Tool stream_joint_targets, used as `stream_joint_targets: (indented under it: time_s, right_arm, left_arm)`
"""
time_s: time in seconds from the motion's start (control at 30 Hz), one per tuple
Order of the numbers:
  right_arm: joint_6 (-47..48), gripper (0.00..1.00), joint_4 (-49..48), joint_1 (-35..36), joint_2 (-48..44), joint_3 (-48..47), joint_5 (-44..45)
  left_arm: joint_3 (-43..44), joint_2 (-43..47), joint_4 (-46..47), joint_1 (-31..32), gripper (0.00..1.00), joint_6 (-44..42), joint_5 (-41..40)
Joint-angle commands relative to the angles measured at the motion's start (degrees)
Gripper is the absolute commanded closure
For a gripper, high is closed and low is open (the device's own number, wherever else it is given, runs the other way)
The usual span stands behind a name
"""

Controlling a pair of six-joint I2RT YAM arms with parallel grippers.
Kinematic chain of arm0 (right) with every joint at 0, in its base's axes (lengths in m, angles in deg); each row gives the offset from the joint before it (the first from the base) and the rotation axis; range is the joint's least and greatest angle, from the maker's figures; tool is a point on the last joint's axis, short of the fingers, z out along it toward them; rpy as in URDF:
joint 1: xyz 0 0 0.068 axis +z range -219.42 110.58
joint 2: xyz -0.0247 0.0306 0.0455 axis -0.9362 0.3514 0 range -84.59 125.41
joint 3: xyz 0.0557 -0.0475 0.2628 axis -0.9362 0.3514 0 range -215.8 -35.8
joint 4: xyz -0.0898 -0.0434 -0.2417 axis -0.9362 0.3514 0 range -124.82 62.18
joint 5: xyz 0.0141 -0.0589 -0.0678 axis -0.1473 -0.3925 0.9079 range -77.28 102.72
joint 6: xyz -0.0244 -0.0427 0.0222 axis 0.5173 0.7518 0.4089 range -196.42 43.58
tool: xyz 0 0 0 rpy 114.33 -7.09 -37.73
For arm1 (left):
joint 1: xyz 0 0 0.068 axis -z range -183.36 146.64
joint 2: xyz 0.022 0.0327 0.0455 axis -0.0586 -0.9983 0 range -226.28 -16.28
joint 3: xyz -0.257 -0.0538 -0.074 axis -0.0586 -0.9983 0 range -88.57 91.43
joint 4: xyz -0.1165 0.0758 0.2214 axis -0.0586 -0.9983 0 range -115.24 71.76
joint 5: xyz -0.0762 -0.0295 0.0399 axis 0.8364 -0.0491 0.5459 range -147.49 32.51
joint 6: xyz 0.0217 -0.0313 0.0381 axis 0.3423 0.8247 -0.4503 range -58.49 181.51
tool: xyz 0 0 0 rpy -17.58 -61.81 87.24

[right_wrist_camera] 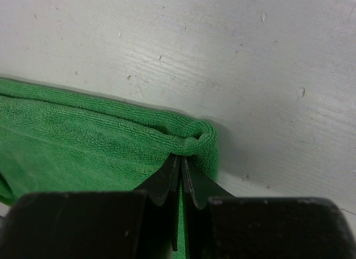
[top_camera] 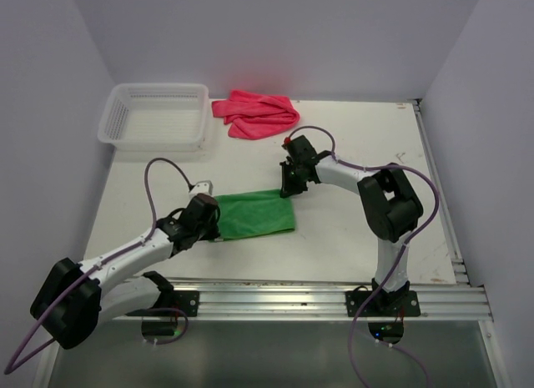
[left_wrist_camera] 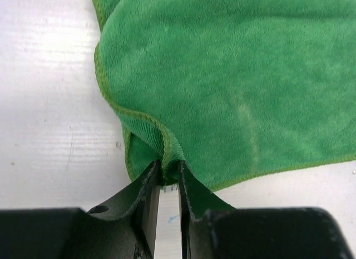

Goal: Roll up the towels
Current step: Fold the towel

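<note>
Your left hand (left_wrist_camera: 168,180) pinched the stitched hem of the fleecy green towel (top_camera: 257,213), which lay flat on the worktop (top_camera: 334,238). Your right hand (right_wrist_camera: 179,165) nipped its folded far corner. The pink towel (top_camera: 254,114) lay crumpled beside the basket (top_camera: 157,88).

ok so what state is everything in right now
green towel, lying flat, not rolled, pinched at two corners
pink towel, crumpled, untouched
basket, upright
left gripper, jaws part open on green towel
right gripper, jaws shut on green towel
</note>
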Motion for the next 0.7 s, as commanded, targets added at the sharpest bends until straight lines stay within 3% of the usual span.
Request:
stream_joint_targets:
  time_s: [0.0,0.33,0.4,0.67]
  right_arm:
    - [2.1,0.95,1.2,0.3,3.8,0.8,2.1]
    - [3.6,0.91,2.0,0.2,2.3,0.5,2.1]
    - [3.6,0.88,2.1,0.3,1.0,0.6,1.8]
    - [5.2,0.66,5.1,0.3,-10.5,1.4,1.7]
  left_arm:
    - [-2.7,4.2,-2.1,1.4,0.78,5.4,0.0]
    - [-5.0,13.5,-7.5,4.9,0.65,12.2,-2.3]
    - [-3.5,15.1,-9.2,5.0,0.59,13.4,-3.0]
    - [8.2,18.1,-14.2,5.6,0.55,10.1,-5.8]
